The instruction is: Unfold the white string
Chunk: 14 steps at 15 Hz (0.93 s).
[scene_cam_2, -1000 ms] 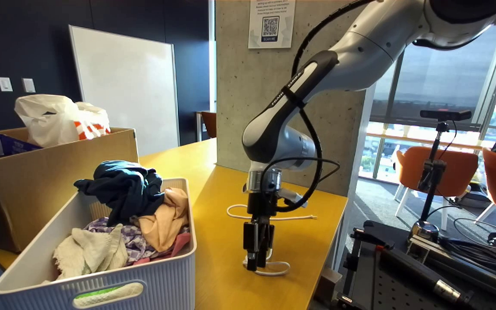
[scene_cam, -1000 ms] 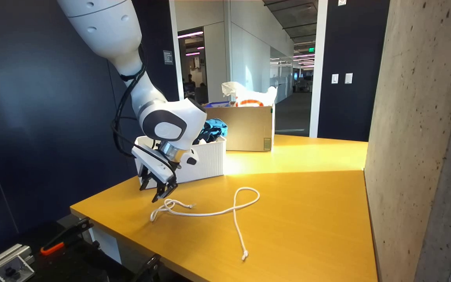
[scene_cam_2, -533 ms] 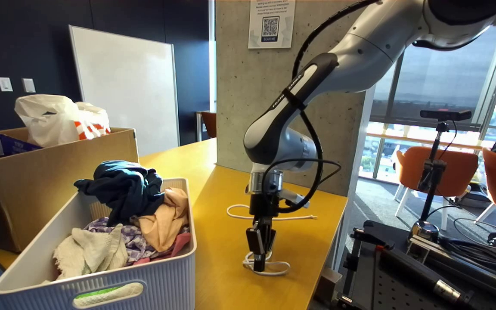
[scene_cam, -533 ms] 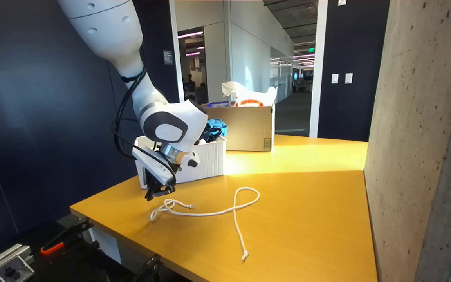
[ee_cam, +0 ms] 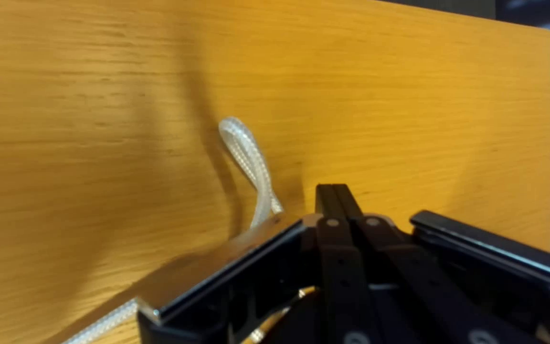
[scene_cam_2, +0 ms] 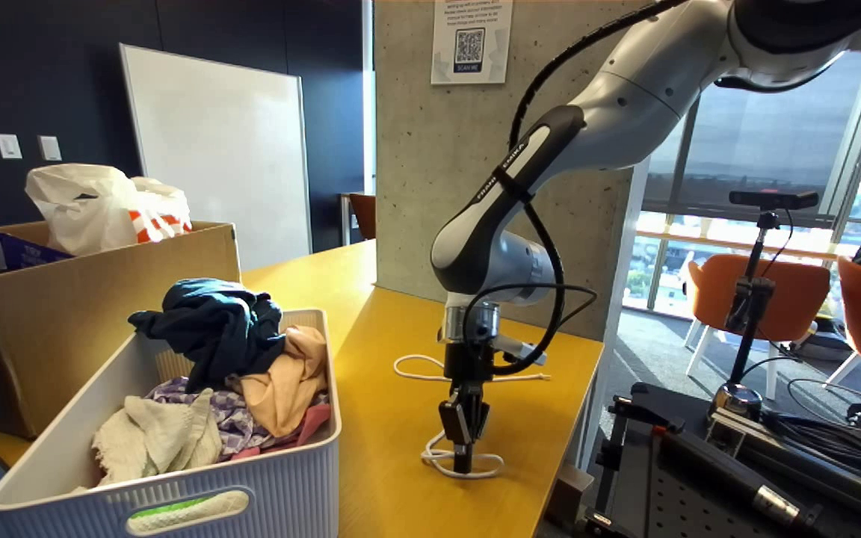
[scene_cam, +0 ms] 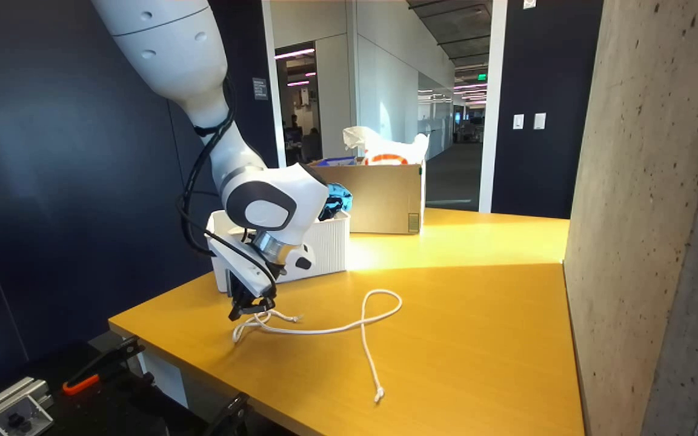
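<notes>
Pointing down over the yellow table (scene_cam: 476, 339), the gripper (ee_cam: 333, 187) has its two fingers drawn fully together, no gap showing between the tips and nothing in their hold. The white string (ee_cam: 263, 188) lies close by on the tabletop: in the wrist view, taking 12 as the top, its narrow doubled fold sits near the tips at 10 o'clock, apart from them, its long axis running from 5 o'clock up to the bend at 11. My guess is that the coming move turns on this offset: fingers pressed together can push or hook but not pinch, so the tips would need to work toward 10 o'clock or drop inside a curl. In an exterior view, coils (scene_cam_2: 484, 476) show at both 9 and 3 o'clock of the tips; the gripper hides some of the string, and whether they touch I cannot tell. In an exterior view, the long run (scene_cam: 325, 332) leaves those coils toward 3 o'clock; farther out it rises into a wide loop (scene_cam: 379, 291), crosses itself and drops, between 5 and 6 o'clock, to a knotted end (scene_cam: 379, 393), which will probably need a separate pull to straighten.
</notes>
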Motion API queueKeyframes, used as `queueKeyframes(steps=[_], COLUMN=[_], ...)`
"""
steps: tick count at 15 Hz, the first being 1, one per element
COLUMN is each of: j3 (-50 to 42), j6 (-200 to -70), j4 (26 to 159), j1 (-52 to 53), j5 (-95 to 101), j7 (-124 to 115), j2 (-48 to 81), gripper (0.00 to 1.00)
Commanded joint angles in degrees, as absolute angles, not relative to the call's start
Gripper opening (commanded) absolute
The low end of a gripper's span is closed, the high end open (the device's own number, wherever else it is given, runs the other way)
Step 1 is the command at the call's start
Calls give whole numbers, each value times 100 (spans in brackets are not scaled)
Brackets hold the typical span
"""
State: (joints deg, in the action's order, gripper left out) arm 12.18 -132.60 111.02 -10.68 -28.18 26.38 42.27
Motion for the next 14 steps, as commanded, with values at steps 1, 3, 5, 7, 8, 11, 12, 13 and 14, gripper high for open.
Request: queueKeyframes(steps=[1, 3, 5, 7, 8, 11, 12, 13, 14], j3=[1168, 1161, 1153, 1131, 1123, 1095, 1082, 1056, 1028], j6=[-13250, -13283, -13307, -13300, -13310, -13442, -13437, -13464, -13547], j4=[11104, 11158, 11198, 11198, 11211, 11303, 11303, 11295, 11306], j1=[-1082, -1105, -1118, -1130, -1143, -1153, -1147, -1123, -1085], j5=[-2750, -2770, -2778, -2777, -2783, -2794, -2770, -2768, -2758], j7=[2500, 2504, 2505, 2470, 2460, 2467, 2450, 2362, 2268], j2=[4243, 4216, 4191, 4208, 4207, 4147, 4143, 4142, 4137], gripper=[0, 0, 0, 0, 0, 0, 0, 0, 0])
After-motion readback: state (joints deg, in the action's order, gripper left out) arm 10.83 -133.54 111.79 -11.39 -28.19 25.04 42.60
